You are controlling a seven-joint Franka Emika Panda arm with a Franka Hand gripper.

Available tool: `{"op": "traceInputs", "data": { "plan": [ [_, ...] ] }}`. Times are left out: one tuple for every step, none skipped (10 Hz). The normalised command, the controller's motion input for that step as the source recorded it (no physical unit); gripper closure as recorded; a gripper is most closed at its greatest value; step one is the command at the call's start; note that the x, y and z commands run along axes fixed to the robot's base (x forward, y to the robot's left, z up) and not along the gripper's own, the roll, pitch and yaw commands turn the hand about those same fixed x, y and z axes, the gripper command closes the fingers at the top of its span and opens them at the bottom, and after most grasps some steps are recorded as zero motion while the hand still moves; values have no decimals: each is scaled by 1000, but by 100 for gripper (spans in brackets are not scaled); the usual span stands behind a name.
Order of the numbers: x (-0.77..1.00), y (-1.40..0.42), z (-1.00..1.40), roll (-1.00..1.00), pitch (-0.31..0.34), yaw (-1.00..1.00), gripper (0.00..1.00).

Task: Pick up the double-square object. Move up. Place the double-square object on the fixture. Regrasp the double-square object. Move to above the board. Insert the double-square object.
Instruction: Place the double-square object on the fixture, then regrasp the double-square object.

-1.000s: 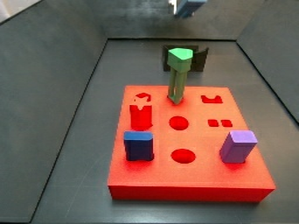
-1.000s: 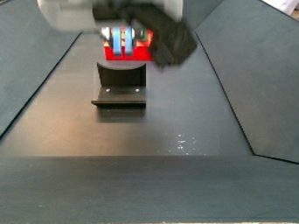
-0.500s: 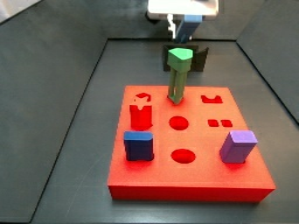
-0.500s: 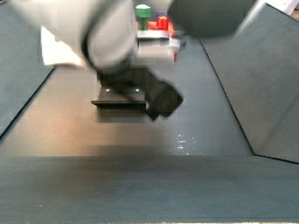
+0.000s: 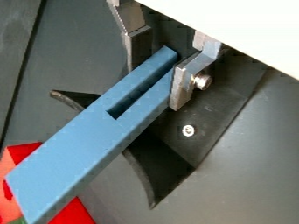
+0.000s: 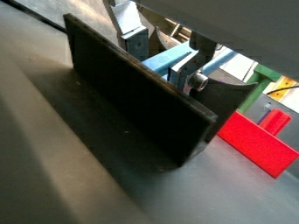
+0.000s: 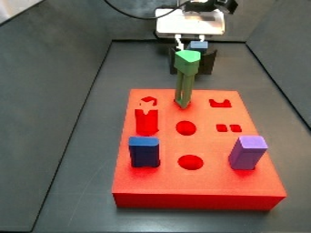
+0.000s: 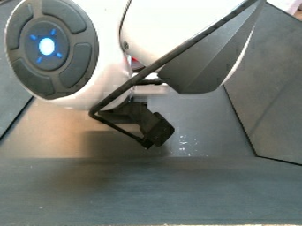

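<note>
Gripper: the gripper point(image 5: 158, 54) hangs directly over the fixture point(image 5: 176, 162) at the far end of the floor, beyond the board point(image 7: 195, 150); in a side view it shows as a white body point(image 7: 195, 20) above the dark bracket.
Fingers: closed narrow on the double-square object point(image 5: 100, 127); in both wrist views a silver plate point(image 5: 187, 74) presses flat against one side of the bar, the opposite finger point(image 5: 131, 31) against the other side.
Double-square object: a long slate-blue bar held at one end between the fingers; the rest of its length runs out past the fingertips, over the fixture's open front and toward the red board edge. A narrow slot is visible along its upper face. In a wrist view point(image 6: 170, 63) only the gripped end shows, just behind the fixture's upright wall.
Fixture: a dark bracket, directly under the fingers. Its upright wall point(image 6: 140, 105) stands just in front of the fingertips in a wrist view. Whether the bar touches the fixture cannot be told.
Board: red, flat, beyond the free end of the bar. It carries a tall green peg point(image 7: 185, 77), a dark-blue block point(image 7: 145, 150), a purple block point(image 7: 248, 152) and a red peg point(image 7: 147, 116).
Side view obstruction: one side camera is almost filled by the arm's white housing point(image 8: 130, 44); a dark part of the arm point(image 8: 147, 128) shows beneath it.
</note>
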Motion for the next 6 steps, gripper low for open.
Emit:
{"op": "traceInputs", "data": {
  "plan": [
    [83, 50, -433, -103, 12, -47, 100],
    [0, 0, 0, 0, 0, 0, 0],
    [0, 0, 1000, -57, -36, -2, 0],
    [-10, 4, 1000, -44, -31, 9, 0],
    [-20, 5, 1000, -24, -25, 17, 0],
    [-28, -5, 1000, 23, -4, 34, 0]
  ]
}}
